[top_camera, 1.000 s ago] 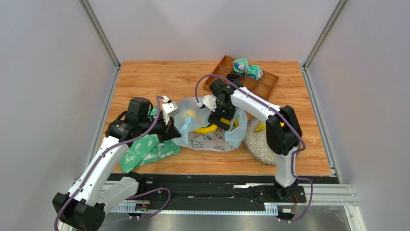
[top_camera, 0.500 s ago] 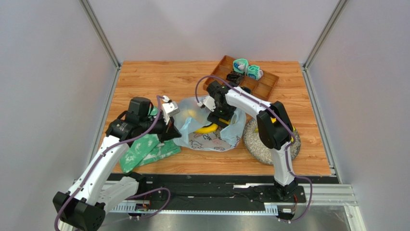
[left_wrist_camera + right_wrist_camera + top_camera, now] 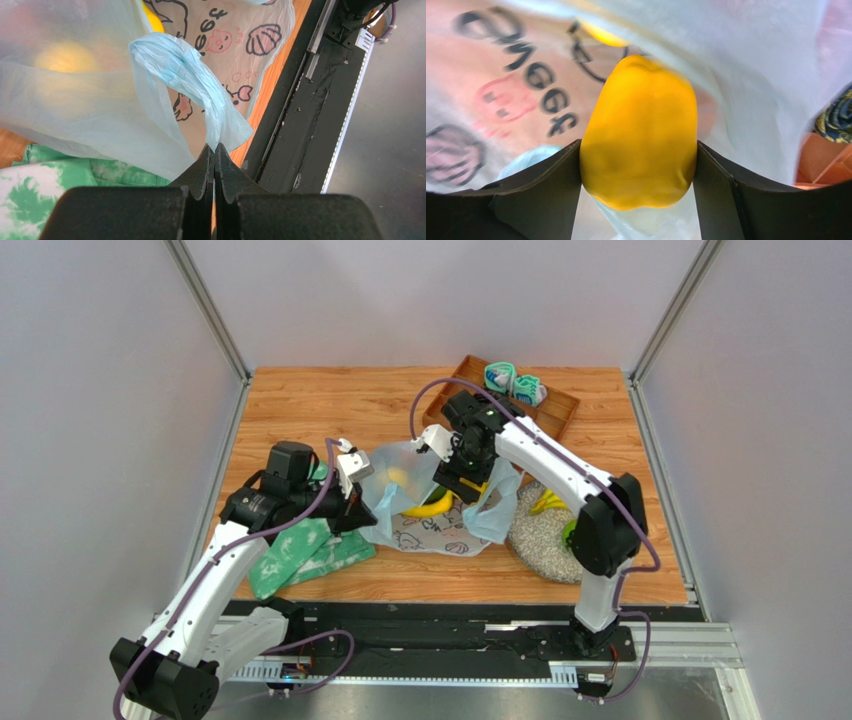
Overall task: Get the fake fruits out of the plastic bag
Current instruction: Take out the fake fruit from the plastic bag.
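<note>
The pale-blue plastic bag (image 3: 432, 524) lies open at the table's middle, with a yellow banana (image 3: 428, 508) and a round yellow fruit (image 3: 398, 478) inside. My left gripper (image 3: 362, 514) is shut on the bag's handle (image 3: 192, 75), pinched at the fingertips (image 3: 215, 148), on the bag's left side. My right gripper (image 3: 464, 483) is over the bag's mouth, shut on a yellow pepper (image 3: 639, 134) that sits squarely between both fingers, with bag film around it. Another yellow fruit (image 3: 65, 57) shows through the bag.
A speckled grey plate (image 3: 532, 543) right of the bag holds a yellow banana bunch (image 3: 546, 503) and a green fruit (image 3: 570, 531). A wooden tray (image 3: 548, 418) with teal items stands at the back. A green-and-white cloth (image 3: 300, 555) lies under my left gripper.
My right gripper has risen over the bag with the pepper, and its elbow swung right. The left arm has not moved.
</note>
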`<state>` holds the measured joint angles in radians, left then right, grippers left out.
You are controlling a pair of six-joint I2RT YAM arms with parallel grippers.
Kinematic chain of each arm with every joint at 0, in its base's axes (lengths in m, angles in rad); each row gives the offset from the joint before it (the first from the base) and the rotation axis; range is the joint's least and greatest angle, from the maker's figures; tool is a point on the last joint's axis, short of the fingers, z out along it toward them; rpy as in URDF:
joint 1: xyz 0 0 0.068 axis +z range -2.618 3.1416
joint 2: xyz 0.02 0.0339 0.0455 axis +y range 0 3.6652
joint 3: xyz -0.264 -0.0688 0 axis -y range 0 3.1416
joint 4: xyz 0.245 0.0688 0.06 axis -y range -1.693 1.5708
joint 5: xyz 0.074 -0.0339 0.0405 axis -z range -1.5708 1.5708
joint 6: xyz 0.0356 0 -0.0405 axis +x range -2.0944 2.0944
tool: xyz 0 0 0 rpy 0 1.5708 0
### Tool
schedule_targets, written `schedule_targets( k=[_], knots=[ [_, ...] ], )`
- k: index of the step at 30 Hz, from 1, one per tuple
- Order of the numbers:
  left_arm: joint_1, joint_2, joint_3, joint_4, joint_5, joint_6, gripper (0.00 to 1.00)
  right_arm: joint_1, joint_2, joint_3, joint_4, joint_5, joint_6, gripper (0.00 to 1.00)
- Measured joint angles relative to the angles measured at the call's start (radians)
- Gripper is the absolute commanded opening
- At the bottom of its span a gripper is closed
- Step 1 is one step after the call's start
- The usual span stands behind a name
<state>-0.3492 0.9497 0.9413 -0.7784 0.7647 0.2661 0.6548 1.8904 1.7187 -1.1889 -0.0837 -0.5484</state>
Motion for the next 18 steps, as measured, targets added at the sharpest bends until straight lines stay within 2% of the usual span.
schedule_targets(
  k=[6,12,16,18],
  knots=[
    [0.000,0.003,0.018,0.013,0.000,-0.001,0.00,0.013,-0.210,-0.063,-0.070,-0.133,-0.065,0.48],
    [0.000,0.005,0.040,0.035,0.000,-0.003,0.00,0.007,-0.384,-0.090,-0.095,-0.169,-0.076,0.46],
    [0.000,0.005,0.040,0.042,0.000,-0.011,0.00,-0.043,-0.533,-0.121,-0.079,-0.134,-0.065,0.45],
    [0.000,0.005,0.040,0.043,0.000,-0.015,0.00,-0.112,-0.606,-0.164,-0.072,-0.126,-0.065,0.44]
  ],
)
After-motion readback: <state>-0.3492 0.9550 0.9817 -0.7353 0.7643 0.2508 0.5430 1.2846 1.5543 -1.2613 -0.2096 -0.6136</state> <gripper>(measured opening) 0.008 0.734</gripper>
